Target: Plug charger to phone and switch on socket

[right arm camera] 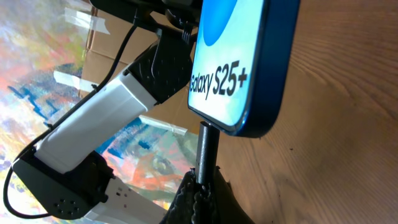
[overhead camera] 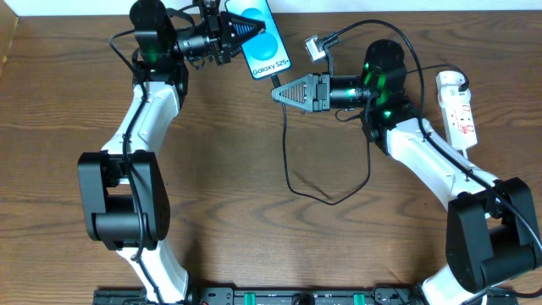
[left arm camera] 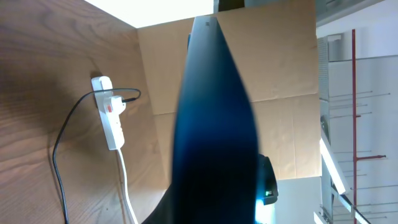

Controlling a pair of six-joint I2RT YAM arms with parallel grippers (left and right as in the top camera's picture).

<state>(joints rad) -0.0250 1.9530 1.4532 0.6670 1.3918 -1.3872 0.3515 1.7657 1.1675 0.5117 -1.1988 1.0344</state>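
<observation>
The left end effector (overhead camera: 254, 30) pinches the slim, glossy phone (overhead camera: 271, 52) above the wood-grain surface (overhead camera: 254, 237). The right end effector (overhead camera: 277, 93) clamps the charger (right arm camera: 207, 152) by its matte black tip, which meets the phone's rounded lower edge.

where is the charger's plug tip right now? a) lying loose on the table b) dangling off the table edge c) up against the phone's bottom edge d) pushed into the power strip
c: the right wrist view shows the plug tip, pinched in the right gripper, meeting the phone at its bottom edge.

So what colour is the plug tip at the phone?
Black plug tip under the phone, clearest in right wrist view.
</observation>
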